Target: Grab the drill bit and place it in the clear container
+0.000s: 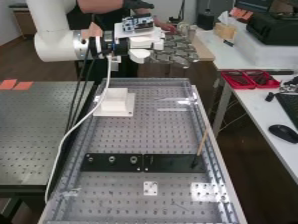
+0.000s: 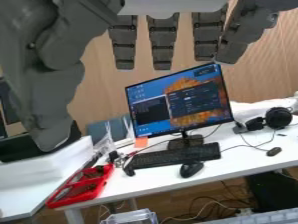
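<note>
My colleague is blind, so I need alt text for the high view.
A white robot arm's open dark grey hand hangs near a perforated bench's far end; on the bench are a white block and two black plates, a slim tan stick rising at one.

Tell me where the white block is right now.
In the high view, the white block sits on the left side of the perforated bench top, beyond the black plate with three round fittings.

You can pass over the perforated grey metal tabletop between the white stepped block and flat black strip, but a thin tan rod rises, tilted, near the strip's end
</note>
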`<control>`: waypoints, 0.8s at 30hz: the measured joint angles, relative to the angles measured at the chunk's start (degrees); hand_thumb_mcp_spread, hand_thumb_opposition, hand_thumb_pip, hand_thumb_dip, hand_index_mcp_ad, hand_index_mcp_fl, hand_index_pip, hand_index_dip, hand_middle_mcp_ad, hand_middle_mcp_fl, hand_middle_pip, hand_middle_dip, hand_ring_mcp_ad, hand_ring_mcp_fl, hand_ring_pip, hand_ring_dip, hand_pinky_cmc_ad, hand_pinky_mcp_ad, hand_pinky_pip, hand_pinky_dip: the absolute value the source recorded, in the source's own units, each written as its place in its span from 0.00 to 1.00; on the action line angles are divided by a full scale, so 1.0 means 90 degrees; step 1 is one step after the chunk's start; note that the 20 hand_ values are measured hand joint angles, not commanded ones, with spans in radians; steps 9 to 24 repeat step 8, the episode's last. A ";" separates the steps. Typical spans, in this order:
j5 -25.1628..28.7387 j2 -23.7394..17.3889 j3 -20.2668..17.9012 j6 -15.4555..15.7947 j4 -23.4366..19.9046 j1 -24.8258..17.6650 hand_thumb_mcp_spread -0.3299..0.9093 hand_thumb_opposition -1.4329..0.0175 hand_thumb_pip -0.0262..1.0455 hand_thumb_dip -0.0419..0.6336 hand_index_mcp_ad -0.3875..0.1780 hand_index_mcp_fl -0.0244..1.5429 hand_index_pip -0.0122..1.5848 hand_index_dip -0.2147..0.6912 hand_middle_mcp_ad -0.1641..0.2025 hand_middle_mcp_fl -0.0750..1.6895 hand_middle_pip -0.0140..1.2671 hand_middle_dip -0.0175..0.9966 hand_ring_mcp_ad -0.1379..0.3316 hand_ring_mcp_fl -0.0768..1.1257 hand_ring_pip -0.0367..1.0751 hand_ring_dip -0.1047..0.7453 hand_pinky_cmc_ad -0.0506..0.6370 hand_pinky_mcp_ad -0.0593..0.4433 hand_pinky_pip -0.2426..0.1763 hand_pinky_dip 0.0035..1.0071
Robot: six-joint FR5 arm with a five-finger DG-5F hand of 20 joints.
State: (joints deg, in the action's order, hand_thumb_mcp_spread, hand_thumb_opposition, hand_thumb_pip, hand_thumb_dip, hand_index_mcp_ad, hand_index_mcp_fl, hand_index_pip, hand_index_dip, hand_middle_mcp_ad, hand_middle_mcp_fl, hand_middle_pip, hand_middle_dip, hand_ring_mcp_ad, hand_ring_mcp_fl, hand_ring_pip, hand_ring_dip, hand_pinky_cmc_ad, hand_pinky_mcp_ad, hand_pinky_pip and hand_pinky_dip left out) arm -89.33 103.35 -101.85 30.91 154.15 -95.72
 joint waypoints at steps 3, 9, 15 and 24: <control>-0.0051 -0.0015 0.0000 -0.0003 -0.0007 -0.0002 0.49 0.47 0.51 0.30 0.50 0.09 0.08 0.43 0.68 0.09 0.11 0.17 0.81 0.08 0.11 0.07 0.40 0.49 0.28 0.33; 0.0004 -0.0073 0.0000 0.0033 0.0005 -0.0002 0.49 0.47 0.51 0.30 0.50 0.09 0.08 0.43 0.68 0.09 0.11 0.17 0.81 0.08 0.11 0.07 0.40 0.49 0.28 0.33; 0.0004 -0.0073 0.0000 0.0033 0.0005 -0.0002 0.49 0.47 0.51 0.30 0.50 0.09 0.08 0.43 0.68 0.09 0.11 0.17 0.81 0.08 0.11 0.07 0.40 0.49 0.28 0.33; 0.0004 -0.0073 0.0000 0.0033 0.0005 -0.0002 0.49 0.47 0.51 0.30 0.50 0.09 0.08 0.43 0.68 0.09 0.11 0.17 0.81 0.08 0.11 0.07 0.40 0.49 0.28 0.33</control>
